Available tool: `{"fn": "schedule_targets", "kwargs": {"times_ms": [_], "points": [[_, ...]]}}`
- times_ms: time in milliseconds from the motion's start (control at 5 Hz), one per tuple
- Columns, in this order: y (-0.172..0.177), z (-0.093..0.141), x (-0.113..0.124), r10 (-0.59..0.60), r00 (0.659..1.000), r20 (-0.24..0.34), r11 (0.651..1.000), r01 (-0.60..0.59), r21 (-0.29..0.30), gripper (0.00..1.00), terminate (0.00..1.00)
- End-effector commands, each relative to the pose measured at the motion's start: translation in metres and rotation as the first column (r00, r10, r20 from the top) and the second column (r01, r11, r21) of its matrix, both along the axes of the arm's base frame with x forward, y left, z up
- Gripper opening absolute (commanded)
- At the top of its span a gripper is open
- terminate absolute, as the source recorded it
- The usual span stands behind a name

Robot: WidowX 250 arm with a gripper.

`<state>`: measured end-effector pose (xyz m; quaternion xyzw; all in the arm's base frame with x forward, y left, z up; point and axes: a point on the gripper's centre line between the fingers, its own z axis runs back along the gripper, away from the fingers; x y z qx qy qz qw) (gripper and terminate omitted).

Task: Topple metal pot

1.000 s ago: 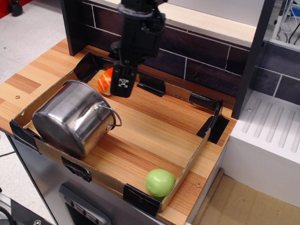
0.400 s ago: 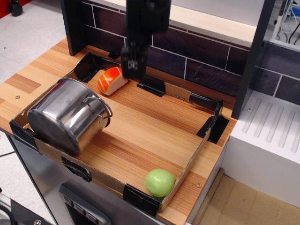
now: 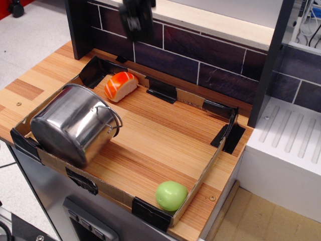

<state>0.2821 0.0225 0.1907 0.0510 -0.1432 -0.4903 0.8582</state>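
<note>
The gripper [image 3: 136,22] has been raised clear to the far edge; its opening cannot be told. The pot [image 3: 74,123] lies toppled at near left, so the task is judged complete.

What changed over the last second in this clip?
The claw rose from just above the orange-and-white toy to the top edge of the frame, holding nothing. The metal pot, lying on its side, shifted slightly left. The toy and green ball stayed put.

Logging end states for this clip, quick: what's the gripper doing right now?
Gripper: raised high above the tray, blurred; open or shut cannot be told. It holds nothing visible; the metal pot lies on its side.
</note>
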Motion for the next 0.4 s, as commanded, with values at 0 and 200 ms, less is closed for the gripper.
{"fn": "schedule_targets", "kwargs": {"times_ms": [0,200], "points": [[0.0134,0.0426,-0.0059,0.011,0.997,0.073,0.999,-0.008,-0.035,1.0,0.0],[0.0134,0.0426,-0.0059,0.011,0.997,0.073,0.999,-0.008,-0.035,1.0,1.0]]}}
